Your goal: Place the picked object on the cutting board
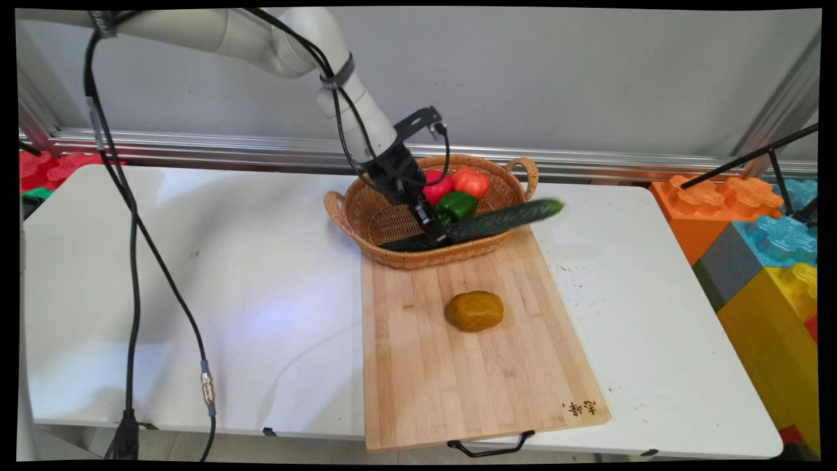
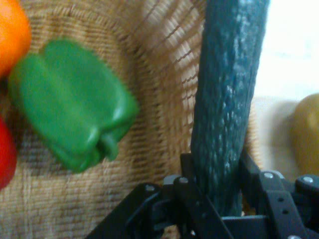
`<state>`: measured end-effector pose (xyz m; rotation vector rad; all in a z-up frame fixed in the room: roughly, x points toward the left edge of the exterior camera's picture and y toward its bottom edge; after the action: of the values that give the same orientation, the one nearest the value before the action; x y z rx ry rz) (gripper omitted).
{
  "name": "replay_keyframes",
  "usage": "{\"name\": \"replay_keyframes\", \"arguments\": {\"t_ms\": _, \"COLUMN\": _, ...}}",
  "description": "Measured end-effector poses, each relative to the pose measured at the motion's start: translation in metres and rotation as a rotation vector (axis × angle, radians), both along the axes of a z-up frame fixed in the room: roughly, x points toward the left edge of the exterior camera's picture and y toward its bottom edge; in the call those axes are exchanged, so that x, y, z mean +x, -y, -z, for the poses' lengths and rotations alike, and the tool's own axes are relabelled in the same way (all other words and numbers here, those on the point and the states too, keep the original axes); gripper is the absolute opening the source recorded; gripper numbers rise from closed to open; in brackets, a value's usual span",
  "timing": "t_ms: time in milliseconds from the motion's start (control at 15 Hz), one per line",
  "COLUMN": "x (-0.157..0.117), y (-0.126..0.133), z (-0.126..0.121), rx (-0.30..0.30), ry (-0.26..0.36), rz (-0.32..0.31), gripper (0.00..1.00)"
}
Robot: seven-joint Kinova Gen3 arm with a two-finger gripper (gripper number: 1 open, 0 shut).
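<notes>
Three peppers [image 1: 456, 193] beside gripped cucumber [image 1: 484, 224]

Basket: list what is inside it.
The basket holds a red pepper, orange pepper, green pepper and the cucumber clamped in the gripper. Beneath them is hidden.

- Black two-finger gripper [image 2: 219, 196], jaws clamped on a long, bumpy dark-green cucumber [image 2: 227, 99].
- Glossy green bell pepper [image 2: 75, 107] lies beside it in the woven wicker basket [image 2: 159, 64].
</notes>
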<state>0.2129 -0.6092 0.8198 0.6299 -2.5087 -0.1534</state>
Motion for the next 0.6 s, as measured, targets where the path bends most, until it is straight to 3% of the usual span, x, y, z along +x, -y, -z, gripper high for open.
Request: {"name": "replay_keyframes", "arguments": {"t_ms": 600, "x": -0.029, "y": -0.010, "z": -0.088, "rx": -0.212, "ry": -0.142, "rz": 0.013, "gripper": 0.00}}
